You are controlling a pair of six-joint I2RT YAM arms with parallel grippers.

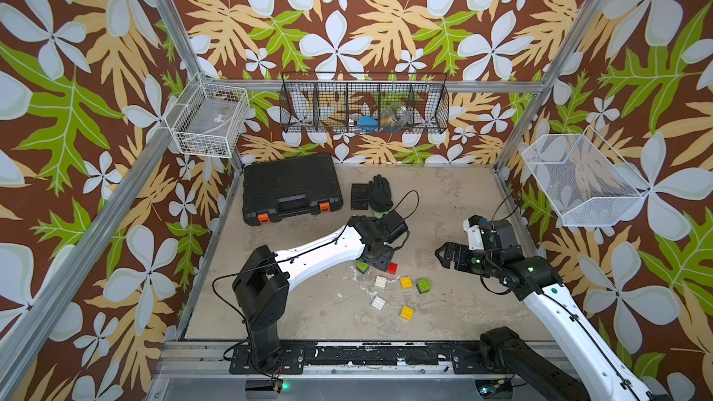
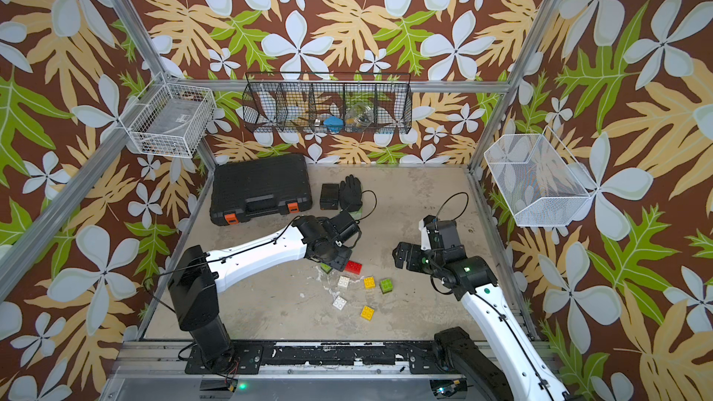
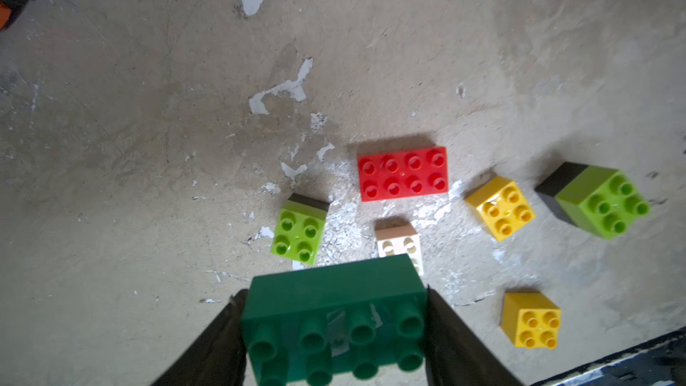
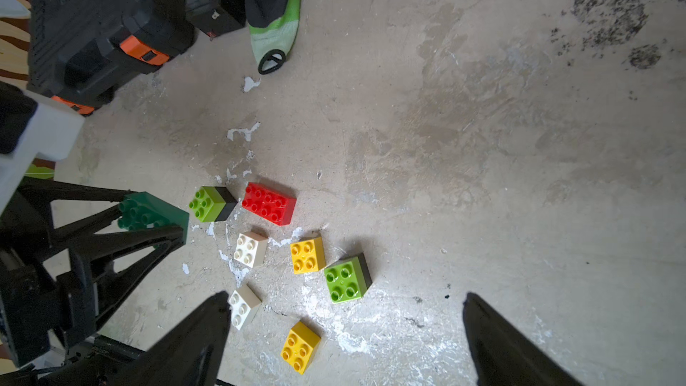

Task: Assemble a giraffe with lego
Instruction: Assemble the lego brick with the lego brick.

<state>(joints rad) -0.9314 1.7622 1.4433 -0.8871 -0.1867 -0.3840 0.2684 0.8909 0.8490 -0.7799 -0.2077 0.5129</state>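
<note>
Near the middle of the tabletop [image 3: 148,105], between my two arms, the lego lies mostly loose, and no giraffe stands yet. My left gripper [image 3: 334,291] is clamped on the long dark green brick [image 3: 334,328], one finger on each short end. As far as I can judge, the brick is held clear of the surface. My right gripper [image 1: 443,255] hangs beside the cluster with its jaws spread wide and nothing between them. I count only the legs as done: each is a lime brick joined to a black one. The near leg [image 3: 299,233] sits just ahead of the green brick. The far leg [image 3: 601,202] is well apart from it, on the other side of the cluster. Between them lie the red brick [image 3: 402,173], one white brick [image 3: 399,241] and one yellow brick [image 3: 501,207], all single. A second yellow brick [image 3: 531,319] and a second white brick [image 4: 243,308] lie closer to my bases. Most of the build remains, I think. The legs must be brought together and the green body seated across them. Then the white and yellow neck goes up, and the red and yellow head goes on top.
</note>
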